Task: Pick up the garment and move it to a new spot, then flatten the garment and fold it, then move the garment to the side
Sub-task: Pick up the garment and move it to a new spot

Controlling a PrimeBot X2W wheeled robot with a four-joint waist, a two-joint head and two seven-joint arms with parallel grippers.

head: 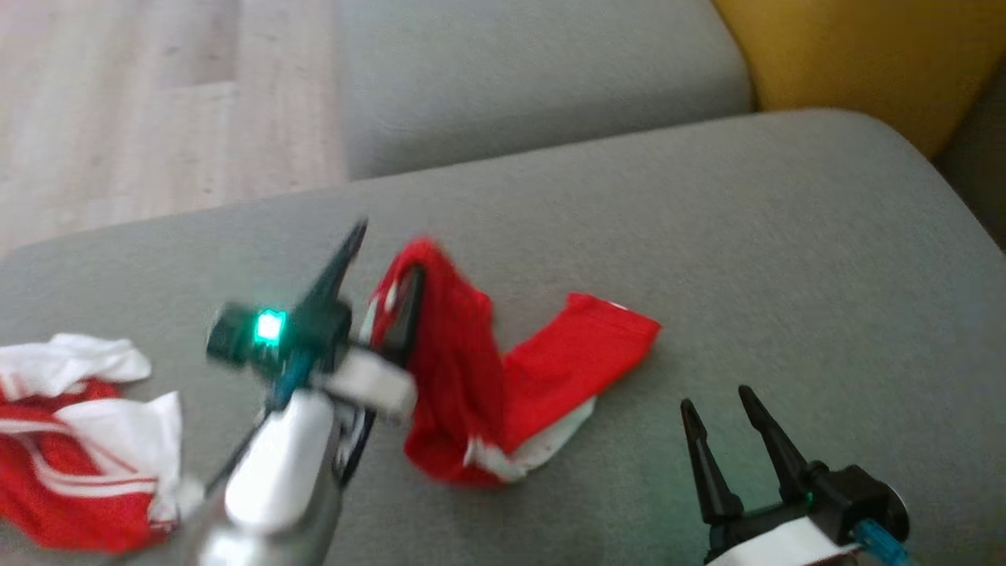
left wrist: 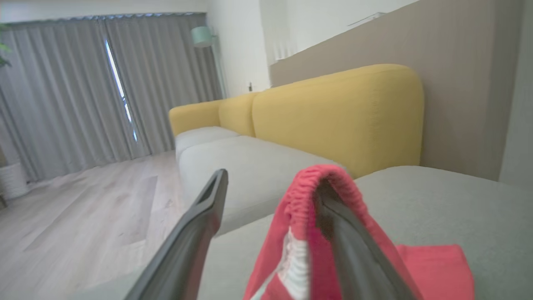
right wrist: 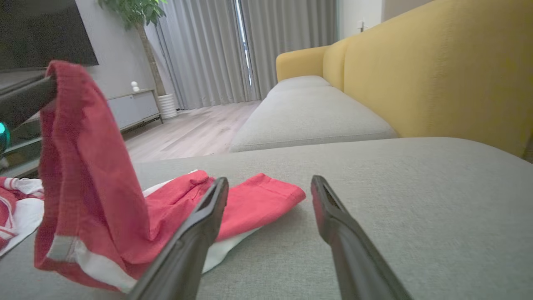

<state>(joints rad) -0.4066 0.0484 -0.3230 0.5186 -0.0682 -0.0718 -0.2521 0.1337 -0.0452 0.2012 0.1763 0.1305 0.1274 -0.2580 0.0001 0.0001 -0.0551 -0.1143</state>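
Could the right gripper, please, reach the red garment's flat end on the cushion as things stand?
Probably yes: the right gripper is open, and just bare cushion lies between it and the flat end of the red garment.

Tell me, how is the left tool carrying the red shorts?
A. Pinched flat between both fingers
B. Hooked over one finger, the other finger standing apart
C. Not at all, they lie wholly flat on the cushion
B: in the left wrist view the red shorts hang by their elastic waistband over one finger of the left tool, while the other finger stands bare and well apart.
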